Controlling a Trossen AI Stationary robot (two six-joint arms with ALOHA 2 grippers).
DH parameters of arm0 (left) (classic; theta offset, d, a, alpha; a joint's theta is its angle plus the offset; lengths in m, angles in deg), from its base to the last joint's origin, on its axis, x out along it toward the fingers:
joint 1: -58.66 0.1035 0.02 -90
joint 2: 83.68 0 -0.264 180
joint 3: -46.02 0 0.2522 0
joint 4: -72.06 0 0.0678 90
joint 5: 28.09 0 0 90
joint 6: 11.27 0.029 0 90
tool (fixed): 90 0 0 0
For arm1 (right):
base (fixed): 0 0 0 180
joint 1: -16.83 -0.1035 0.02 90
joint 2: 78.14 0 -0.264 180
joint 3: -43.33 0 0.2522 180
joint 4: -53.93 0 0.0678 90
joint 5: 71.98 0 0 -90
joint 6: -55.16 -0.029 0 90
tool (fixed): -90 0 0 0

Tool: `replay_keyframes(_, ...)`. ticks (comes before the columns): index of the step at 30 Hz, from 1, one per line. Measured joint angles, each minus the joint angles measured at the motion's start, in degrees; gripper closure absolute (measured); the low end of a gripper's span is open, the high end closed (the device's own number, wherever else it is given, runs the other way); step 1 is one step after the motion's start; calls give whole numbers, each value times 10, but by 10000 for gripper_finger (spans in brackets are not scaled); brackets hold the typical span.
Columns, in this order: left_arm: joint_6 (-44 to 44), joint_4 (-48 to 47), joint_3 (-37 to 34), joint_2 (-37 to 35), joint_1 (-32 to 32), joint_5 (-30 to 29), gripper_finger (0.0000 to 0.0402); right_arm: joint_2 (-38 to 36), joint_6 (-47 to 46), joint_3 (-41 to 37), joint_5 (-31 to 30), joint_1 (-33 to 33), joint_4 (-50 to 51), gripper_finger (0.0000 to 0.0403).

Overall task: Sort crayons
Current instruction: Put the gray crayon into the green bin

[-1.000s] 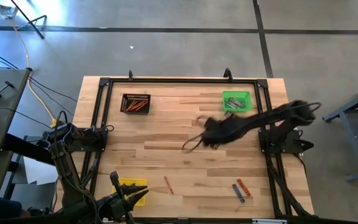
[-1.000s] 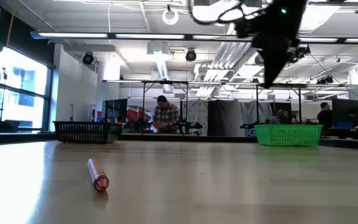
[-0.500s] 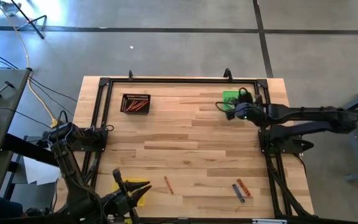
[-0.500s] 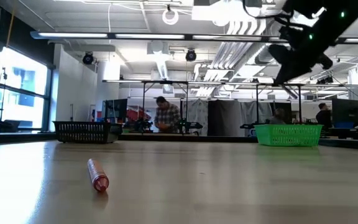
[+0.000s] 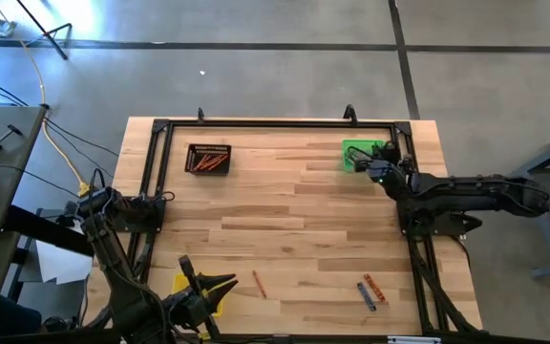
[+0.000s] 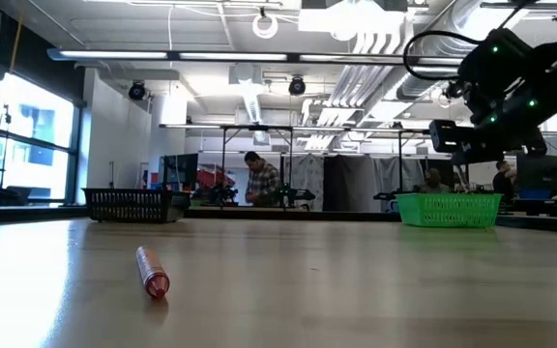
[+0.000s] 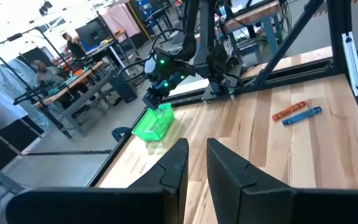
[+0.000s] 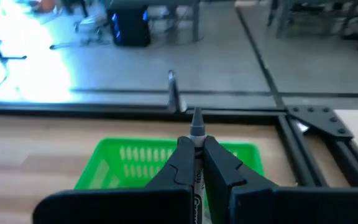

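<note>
**Grey crayon poised at the green tray**

Landmark for everything below is the green tray (image 8: 173, 162).

Right gripper (image 8: 196, 146) sits just short of the tray's near wall, its fingers clamped on a grey crayon (image 8: 197, 126). The crayon's long axis runs straight ahead between the fingers, tip pointing over the tray toward the table's far edge. In the high view the same gripper (image 5: 378, 168) hangs at the tray's (image 5: 356, 153) right-hand, robot-side corner, so the basket lies directly ahead of the claw and slightly below it. My reading: the drop needs only a short forward reach before letting go.

Well away from the tray, along the table's near edge, lie the crayons not yet sorted: an orange and blue pair (image 5: 370, 290) and a lone orange one (image 5: 257, 283). The left gripper (image 7: 193, 165) waits there beside a yellow tray (image 5: 195, 286), fingers nearly together and holding nothing. It is the closer arm to that lone orange stick.

Away from the green tray, along the same far edge, stands a dark tray (image 5: 208, 158) holding orange crayons.
</note>
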Motion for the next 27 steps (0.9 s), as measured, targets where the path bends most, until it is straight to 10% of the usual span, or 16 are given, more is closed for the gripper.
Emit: replay_keyframes(27, 2, 0, 0, 0, 0, 0, 358, 0, 9, -35, 8, 31, -56, 399)
